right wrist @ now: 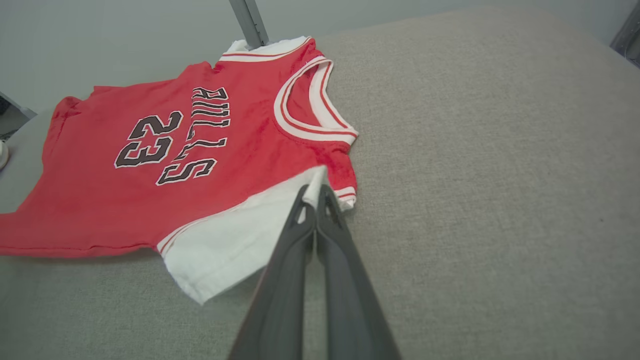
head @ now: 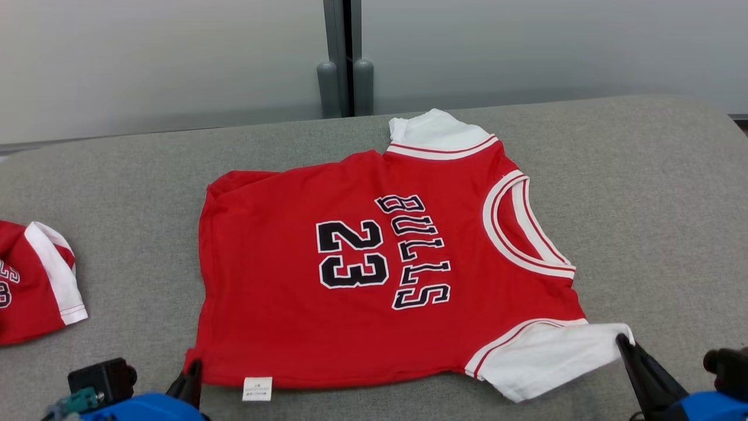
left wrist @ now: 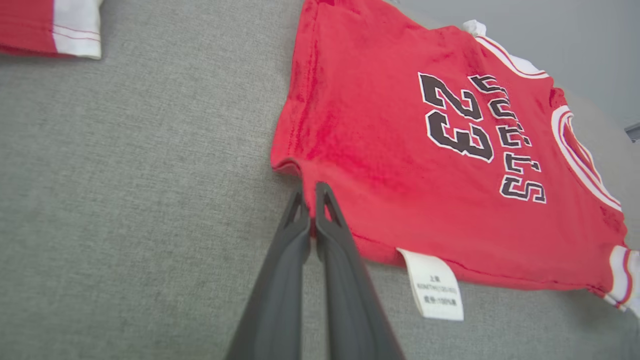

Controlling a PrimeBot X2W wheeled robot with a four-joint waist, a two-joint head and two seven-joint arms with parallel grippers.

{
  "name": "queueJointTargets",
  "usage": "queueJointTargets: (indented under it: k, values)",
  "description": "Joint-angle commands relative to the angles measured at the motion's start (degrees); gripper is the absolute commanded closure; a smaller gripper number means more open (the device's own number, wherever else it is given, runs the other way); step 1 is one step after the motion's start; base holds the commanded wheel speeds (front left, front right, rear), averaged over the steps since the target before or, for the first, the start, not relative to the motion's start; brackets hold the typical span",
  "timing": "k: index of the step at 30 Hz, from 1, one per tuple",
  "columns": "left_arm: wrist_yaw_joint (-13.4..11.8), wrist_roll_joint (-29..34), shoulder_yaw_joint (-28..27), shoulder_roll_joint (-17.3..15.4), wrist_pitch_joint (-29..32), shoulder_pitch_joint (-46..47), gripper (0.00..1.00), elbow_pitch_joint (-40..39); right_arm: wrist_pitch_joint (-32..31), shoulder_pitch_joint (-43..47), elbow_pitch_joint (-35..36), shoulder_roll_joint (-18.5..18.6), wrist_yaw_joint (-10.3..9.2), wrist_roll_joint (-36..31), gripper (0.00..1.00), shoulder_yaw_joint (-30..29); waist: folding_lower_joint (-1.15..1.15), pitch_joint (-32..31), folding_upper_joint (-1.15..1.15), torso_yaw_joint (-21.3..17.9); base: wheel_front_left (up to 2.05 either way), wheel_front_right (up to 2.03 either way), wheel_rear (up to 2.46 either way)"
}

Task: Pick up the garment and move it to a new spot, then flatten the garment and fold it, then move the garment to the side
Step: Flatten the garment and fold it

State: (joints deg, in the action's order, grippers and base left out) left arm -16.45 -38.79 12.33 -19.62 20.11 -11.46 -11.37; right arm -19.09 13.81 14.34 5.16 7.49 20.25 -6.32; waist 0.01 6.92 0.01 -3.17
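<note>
Printed on the red garment (head: 280, 316) chest: "BULLS" above "23", black letters edged white. At the hem, white tag (left wrist: 434, 287), small print too blurred to read. On second garment (head: 29, 286), partial black digits, unreadable.

Left hand (left wrist: 311, 192): two long, matte dark-grey fingers (left wrist: 280, 280), broad at the base and tapering to slim tips, each with a triangular cut-out just behind the tip. Right hand (right wrist: 314, 196): identical pair. Head view, 7 o'clock: left blue housing (head: 146, 408), glossy and rounded, with a black box-shaped module (head: 104, 379) and a teal fitting (head: 79, 400) at its 9 o'clock. Head view, 5 o'clock: right blue housing (head: 716, 406), with a rounded black part (head: 727, 365) at its 12 o'clock.
</note>
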Motion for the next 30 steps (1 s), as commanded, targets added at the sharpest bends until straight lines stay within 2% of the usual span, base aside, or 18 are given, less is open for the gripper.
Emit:
queueJointTargets:
  k: [1, 8, 15, 21, 28, 29, 30]
  values:
    - [0.43, -0.23, 0.03, -0.1, 0.4, 1.3, 1.0, 0.38, 0.07, -1.37, -0.62, 0.64, 0.0, 0.34, 1.0, -0.01, -0.01, 0.85, -0.01, 0.74, 0.0, 0.0, 0.0]
    - [4.44, -5.85, -0.61, 0.06, 4.55, 8.15, 1.0, 6.69, 1.93, -15.08, -10.34, 5.44, 0.0, 2.48, 1.0, 4.47, -0.01, 3.85, -0.01, 0.91, 0.0, 0.0, 0.0]
    - [8.18, -10.79, -2.33, -0.81, 7.52, 13.79, 1.0, 11.44, 5.48, -28.64, -23.59, 9.19, 0.0, 5.6, 1.0, 8.87, -0.01, 5.07, -0.01, 1.48, 0.0, 0.0, 0.0]
    - [10.17, -12.41, -1.67, -0.14, 9.29, 19.62, 1.0, 16.68, 9.15, -38.2, -35.68, 9.84, 0.0, 8.3, 1.0, 11.69, -0.01, 6.65, -0.01, 2.59, 0.0, 0.0, 0.0]
    - [12.06, -12.66, -0.88, 1.61, 7.87, 24.58, 1.0, 23.31, 15.5, -45.19, -46.46, 9.57, 0.0, 10.98, 1.0, 15.43, -0.01, 8.34, -0.01, 2.85, 0.0, 0.0, 0.0]
    - [12.37, -12.79, -1.0, 1.88, 7.35, 24.76, 0.98, 24.08, 16.91, -45.84, -47.48, 9.55, 0.0, 10.87, 0.95, 16.06, -0.01, 8.44, -0.01, 2.74, 0.0, 0.0, 0.0]
    - [12.69, -13.3, -1.3, 2.49, 6.57, 24.8, 0.51, 24.53, 18.09, -46.26, -48.4, 9.38, 0.0, 11.41, 0.51, 16.67, -0.01, 8.5, -0.01, 2.69, 0.0, 0.0, 0.0]
